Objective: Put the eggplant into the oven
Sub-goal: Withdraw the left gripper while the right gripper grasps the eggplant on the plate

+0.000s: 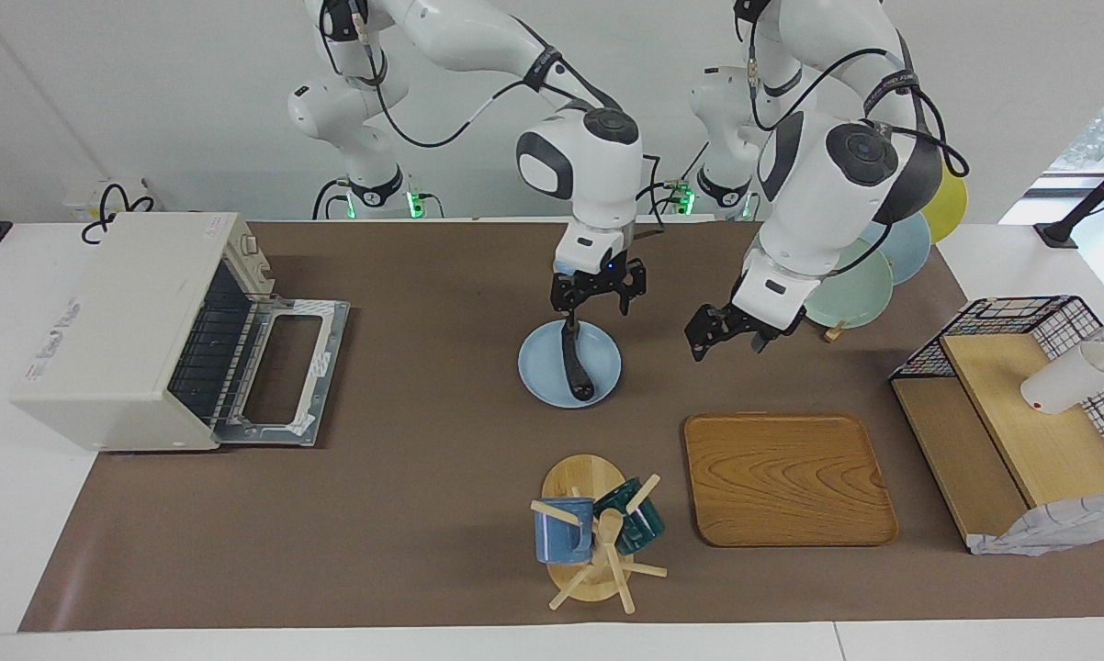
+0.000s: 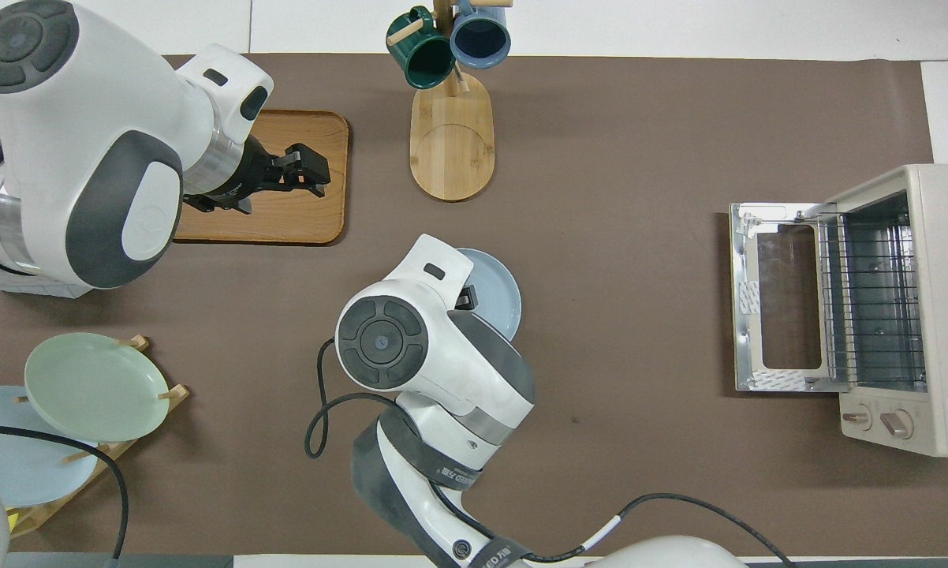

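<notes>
over the blue plate (image 1: 541,369): right tool (image 1: 598,296) above eggplant (image 1: 574,365)
fingers spread, holding nothing; eggplant's long axis runs toward and away from robots. left tool (image 1: 726,335) waits, open, empty.

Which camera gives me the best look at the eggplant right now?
The facing view. There the eggplant shows along its length on the blue plate, under the right gripper. In the overhead view the right arm hides the eggplant; only part of the plate shows.
</notes>
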`<state>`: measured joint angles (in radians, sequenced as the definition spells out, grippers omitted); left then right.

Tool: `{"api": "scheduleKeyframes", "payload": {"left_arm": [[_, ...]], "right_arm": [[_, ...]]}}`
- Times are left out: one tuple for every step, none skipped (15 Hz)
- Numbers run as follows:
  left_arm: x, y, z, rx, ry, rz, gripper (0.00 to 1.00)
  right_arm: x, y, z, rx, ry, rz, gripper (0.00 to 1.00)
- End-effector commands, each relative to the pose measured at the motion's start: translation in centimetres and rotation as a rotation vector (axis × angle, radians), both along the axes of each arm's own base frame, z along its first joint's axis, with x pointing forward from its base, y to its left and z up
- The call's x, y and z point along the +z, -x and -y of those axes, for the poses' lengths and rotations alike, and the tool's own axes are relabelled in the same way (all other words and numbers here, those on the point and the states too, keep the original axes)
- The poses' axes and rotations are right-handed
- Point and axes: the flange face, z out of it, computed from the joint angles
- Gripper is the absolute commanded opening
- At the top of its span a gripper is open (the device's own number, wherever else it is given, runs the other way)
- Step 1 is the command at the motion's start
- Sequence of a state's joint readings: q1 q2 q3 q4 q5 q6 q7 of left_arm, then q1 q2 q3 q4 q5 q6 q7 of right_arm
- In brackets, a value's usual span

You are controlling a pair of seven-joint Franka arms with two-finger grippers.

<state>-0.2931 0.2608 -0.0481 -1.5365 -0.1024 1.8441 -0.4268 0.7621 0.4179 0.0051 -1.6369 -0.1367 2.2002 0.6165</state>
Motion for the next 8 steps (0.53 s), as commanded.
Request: {"api": "scheduleKeyframes", "payload": {"left_arm": [[1.6, 0.5, -1.0, -0.018, 0.009, -0.010, 1.00], [2.2, 0.8, -1.5, -0.036, 0.007, -0.011, 1.00], [3.1, 1.0, -3.0, -0.051, 0.005, -0.018, 1.00], [3.8, 1.2, -5.3, -0.062, -0.001, -0.036, 1.00], [4.9, 1.8, -7.3, -0.082, -0.008, -0.057, 1.00], [6.6, 2.6, -8.4, -0.106, -0.011, -0.049, 1.00], [8.3, 3.4, -9.5, -0.118, -0.011, -0.032, 1.00], [8.9, 3.9, -10.9, -0.110, -0.017, -0.048, 1.00]], "right_arm": [[-3.0, -1.4, 0.2, 0.000, -0.027, 0.039, 1.00], [-4.2, -1.3, 0.1, 0.006, -0.045, 0.049, 0.92], [-5.9, -1.2, 0.0, 0.012, -0.060, 0.058, 0.87], [-6.9, -1.2, 0.1, 0.016, -0.072, 0.066, 0.85], [-7.1, -0.8, -0.5, 0.019, -0.076, 0.064, 0.79], [-7.1, -0.7, -0.7, 0.022, -0.079, 0.065, 0.75], [-7.4, -0.6, -0.8, 0.025, -0.079, 0.067, 0.70], [-8.8, -0.1, -1.4, 0.037, -0.075, 0.060, 0.69]]}}
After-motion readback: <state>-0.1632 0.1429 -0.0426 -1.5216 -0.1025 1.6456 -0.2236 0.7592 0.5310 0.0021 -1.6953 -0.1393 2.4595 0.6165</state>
